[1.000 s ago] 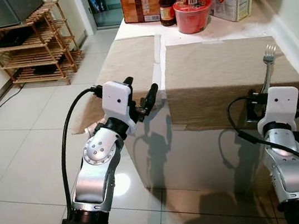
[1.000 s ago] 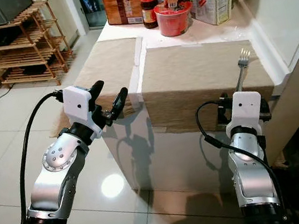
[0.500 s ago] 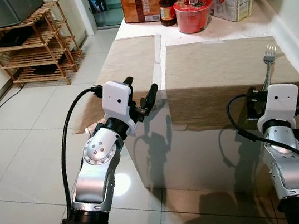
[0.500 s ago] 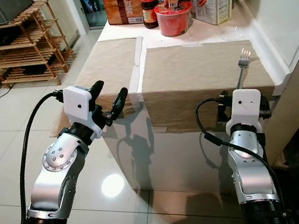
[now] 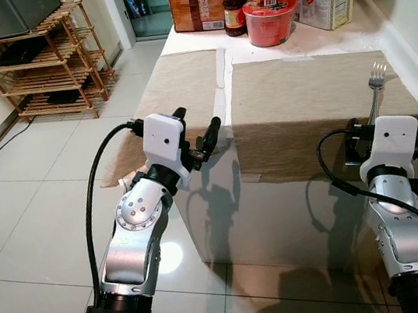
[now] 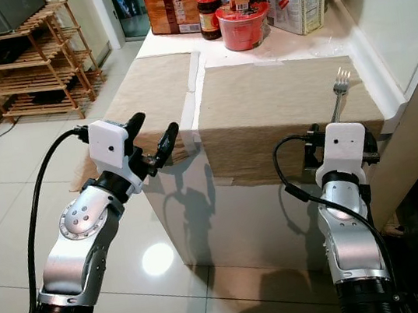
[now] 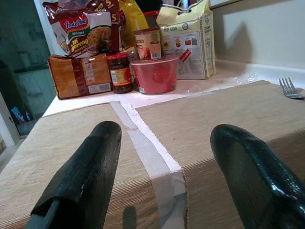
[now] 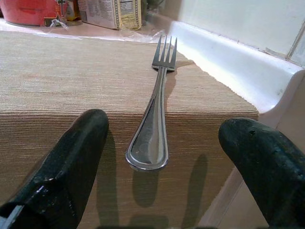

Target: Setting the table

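1. Fingers of the right gripper (image 8: 157, 157) are spread wide, one at the lower left of the right wrist view and one at the lower right, with nothing between them but the handle end of the fork (image 8: 155, 124), which they do not touch.
2. That fork lies flat on the right placemat (image 5: 303, 103), tines pointing toward the back of the table (image 5: 196, 40), handle end jutting out past the table's front edge. In the left eye view it sits at the right of the frame, just above the gripper's white housing.
3. My judgement: the fork is light, rigid and smooth steel, so it will likely slip under a loose pinch. The best hold looks like the broad, flattened handle end; it juts out past the table's front edge, so the fingers can close at its sides, clear of the mat.
4. At centre left of the left eye view, the left gripper (image 5: 196, 135) hovers with fingers apart, empty, just off the table's front corner beside the left placemat (image 5: 179, 86).
5. Upper centre, at the table's far end, stand a red bowl (image 5: 271, 23), a jar (image 5: 234, 11) and food packets (image 5: 196, 5).
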Robot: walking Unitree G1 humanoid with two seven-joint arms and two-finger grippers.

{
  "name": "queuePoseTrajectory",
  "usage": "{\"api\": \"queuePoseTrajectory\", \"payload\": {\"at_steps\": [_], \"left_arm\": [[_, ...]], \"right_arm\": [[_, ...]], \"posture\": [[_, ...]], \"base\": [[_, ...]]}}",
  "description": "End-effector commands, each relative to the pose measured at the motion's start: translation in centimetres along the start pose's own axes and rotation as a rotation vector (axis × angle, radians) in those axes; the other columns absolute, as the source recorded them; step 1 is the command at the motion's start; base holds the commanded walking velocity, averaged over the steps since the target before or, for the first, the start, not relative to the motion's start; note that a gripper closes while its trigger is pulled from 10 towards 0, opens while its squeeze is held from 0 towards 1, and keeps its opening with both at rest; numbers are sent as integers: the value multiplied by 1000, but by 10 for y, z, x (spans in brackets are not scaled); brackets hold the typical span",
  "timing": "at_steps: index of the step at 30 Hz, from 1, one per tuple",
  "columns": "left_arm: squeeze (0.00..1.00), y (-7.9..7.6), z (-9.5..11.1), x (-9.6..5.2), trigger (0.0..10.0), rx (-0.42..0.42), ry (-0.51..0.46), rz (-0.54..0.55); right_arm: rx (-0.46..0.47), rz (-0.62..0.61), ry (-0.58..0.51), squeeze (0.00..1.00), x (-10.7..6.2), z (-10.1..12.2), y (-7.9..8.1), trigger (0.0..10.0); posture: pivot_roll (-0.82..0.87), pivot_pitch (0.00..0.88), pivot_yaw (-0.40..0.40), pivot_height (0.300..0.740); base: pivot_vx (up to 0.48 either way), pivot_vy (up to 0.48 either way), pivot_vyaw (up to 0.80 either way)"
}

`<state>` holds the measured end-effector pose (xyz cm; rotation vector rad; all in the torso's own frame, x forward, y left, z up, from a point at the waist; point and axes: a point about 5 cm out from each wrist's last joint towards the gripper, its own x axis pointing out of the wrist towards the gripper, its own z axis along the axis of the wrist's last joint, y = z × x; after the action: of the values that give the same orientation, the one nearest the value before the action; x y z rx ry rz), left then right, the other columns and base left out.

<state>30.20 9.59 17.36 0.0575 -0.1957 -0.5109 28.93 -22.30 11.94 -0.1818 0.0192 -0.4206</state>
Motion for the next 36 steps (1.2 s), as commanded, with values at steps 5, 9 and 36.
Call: {"api": "queuePoseTrajectory", "payload": {"at_steps": [5,9,36], "left_arm": [[0,2,2,-1,10000,8,2,3],[0,2,2,-1,10000,9,2,2],[0,1,3,0,10000,16,4,-4]], "right_arm": [[-4,-5,-5,663,3,2,0,10000],[5,-5,-14,0,3,3,1,0],[1,2,-12,0,0,1,2,0]], "posture": [[29,0,89,727],[30,0,90,727],[28,0,92,727]], "base": [[0,0,0],[0,0,0],[0,0,0]]}}
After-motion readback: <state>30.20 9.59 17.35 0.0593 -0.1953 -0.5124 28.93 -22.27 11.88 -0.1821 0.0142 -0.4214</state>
